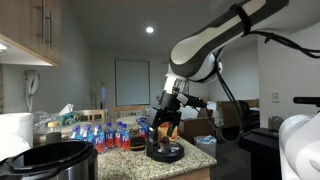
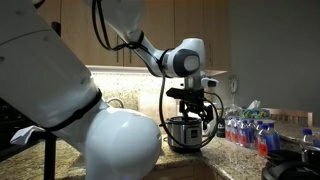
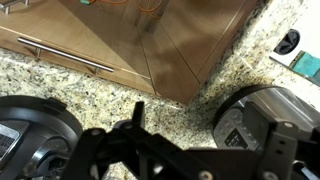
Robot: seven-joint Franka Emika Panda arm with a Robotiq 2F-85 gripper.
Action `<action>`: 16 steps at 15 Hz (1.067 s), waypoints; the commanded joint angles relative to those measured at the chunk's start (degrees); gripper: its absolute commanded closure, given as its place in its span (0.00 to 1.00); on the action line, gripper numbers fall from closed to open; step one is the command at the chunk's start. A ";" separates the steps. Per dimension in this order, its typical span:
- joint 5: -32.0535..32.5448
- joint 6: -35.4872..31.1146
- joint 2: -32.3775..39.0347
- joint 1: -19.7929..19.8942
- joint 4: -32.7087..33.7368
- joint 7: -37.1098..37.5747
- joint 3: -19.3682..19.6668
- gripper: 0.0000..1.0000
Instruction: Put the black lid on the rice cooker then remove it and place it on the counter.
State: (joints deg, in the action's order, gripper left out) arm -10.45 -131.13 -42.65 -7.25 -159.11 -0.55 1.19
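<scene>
Wrist view: pincer (image 3: 208, 128) (agape) above counter (image 3: 110, 95)

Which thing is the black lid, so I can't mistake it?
On the granite counter, find the cluster of colourful bottles; the open pincer hangs just beside them. Off to one side of it lies the black lid, the only flat, glossy dark disc among upright bottles.
</scene>
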 commanded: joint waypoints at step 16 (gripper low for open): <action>-13.65 1.23 33.67 7.73 35.75 -5.26 18.32 0.00</action>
State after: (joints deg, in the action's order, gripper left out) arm -17.83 -132.17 -16.61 -1.45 -128.73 -3.57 19.22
